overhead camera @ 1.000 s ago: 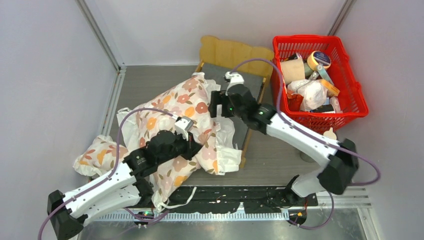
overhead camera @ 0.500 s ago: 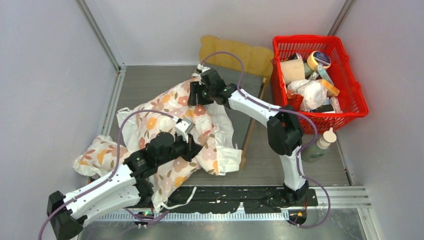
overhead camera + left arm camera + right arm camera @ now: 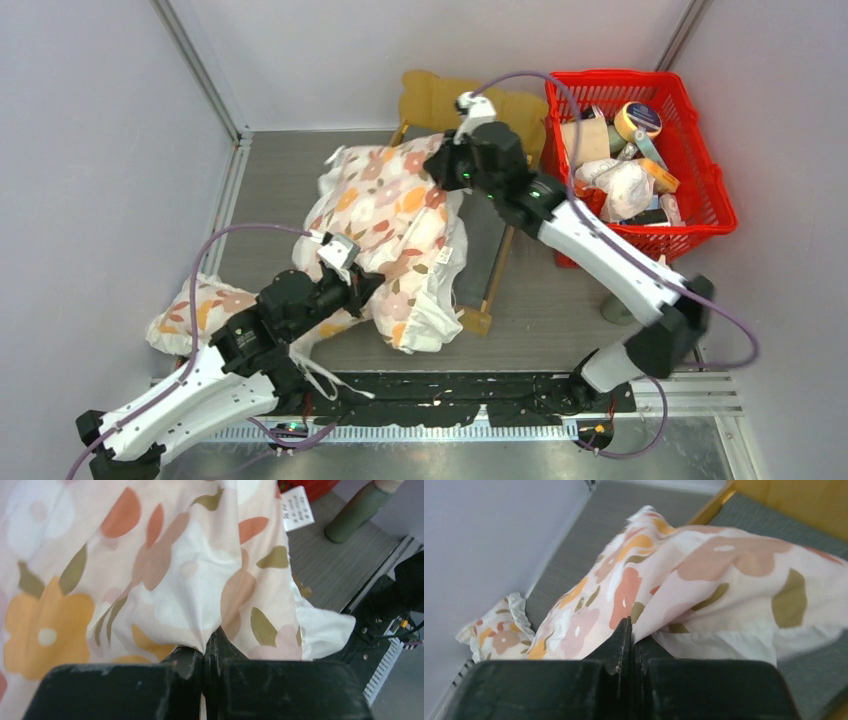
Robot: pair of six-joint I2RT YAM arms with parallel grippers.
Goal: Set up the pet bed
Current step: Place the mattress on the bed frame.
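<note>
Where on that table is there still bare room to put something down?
Two bare grey patches: far left, between the wall and the floral cushion; and near right, between the pet bed foot and the red basket. The middle is crowded with cushion and arms; the basket is full.

My top camera looks down from the near edge; both wrist cameras sit close on the cushion (image 3: 395, 210) all views share, the right glimpsing the bed (image 3: 794, 502).
</note>
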